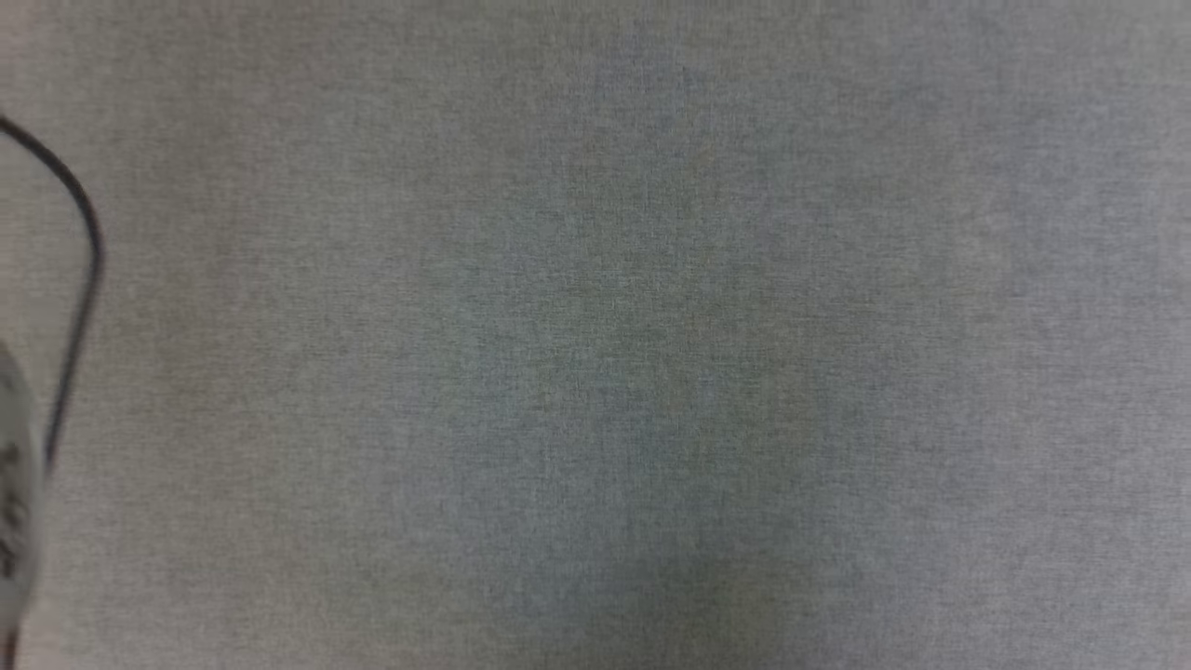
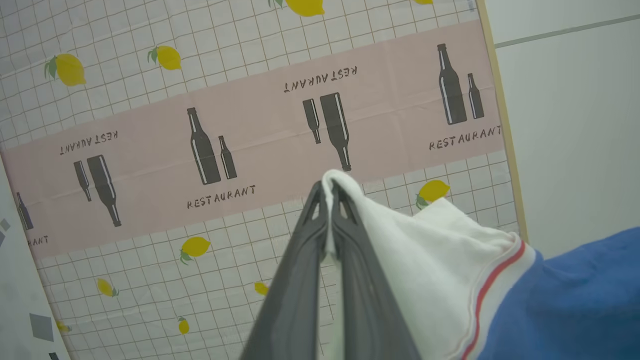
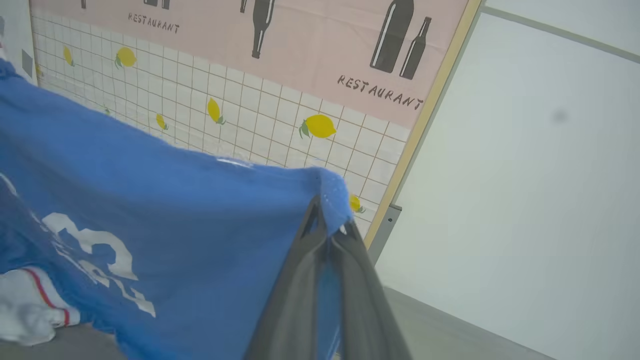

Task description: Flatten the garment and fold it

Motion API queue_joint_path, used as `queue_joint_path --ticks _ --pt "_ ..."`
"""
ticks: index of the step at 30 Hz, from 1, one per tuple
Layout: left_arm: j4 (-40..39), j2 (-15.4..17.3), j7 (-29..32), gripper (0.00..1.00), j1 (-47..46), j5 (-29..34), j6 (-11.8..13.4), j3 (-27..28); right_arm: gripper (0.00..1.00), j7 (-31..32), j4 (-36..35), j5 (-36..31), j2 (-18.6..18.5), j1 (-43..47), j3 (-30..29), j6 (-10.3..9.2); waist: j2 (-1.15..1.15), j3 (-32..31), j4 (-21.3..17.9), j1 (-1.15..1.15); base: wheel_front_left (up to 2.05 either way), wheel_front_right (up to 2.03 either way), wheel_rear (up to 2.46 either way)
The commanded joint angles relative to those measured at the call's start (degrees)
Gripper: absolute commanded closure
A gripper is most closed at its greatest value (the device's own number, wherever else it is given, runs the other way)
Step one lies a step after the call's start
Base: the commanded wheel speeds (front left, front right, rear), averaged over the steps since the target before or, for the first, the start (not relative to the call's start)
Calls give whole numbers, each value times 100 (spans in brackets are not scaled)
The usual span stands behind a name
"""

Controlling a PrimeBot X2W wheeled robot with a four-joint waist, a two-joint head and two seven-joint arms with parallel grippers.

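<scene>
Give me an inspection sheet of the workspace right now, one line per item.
Surface: grey woven fabric surface, blurred.
Job's things: bright blue jersey garment with white sleeve, hanging bunched, not flat.
Clutter: nothing seen.
Grippers: left gripper shut on the white sleeve; right gripper shut on a blue edge.
Cables: thin dark cable at the head view's left edge.
Surroundings: grid-and-lemon printed cloth with pink bottle band; white panel.

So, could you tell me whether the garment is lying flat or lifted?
The garment is lifted, not flat: the left gripper is shut on its white sleeve, the right gripper on a blue edge.
</scene>
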Motion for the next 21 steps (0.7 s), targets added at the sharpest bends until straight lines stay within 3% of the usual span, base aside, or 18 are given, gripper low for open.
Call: queue_joint_path --ticks 1,8,21 --pt "-179 -15 -43 100 428 -82 -6 49 100 -68 -7 128 -25 297 134 -9 0 -241 50 -1 0 0 0" --pt "-1036 -30 -43 100 2351 -224 -25 265 100 -194 -212 662 -170 1415 790 -9 0 -855 33 -1 0 0 0" --pt "-2277 -223 -43 100 6592 -247 35 447 100 -247 -1356 1783 -1054 4367 1886 -9 0 -2411 104 -1 0 0 0"
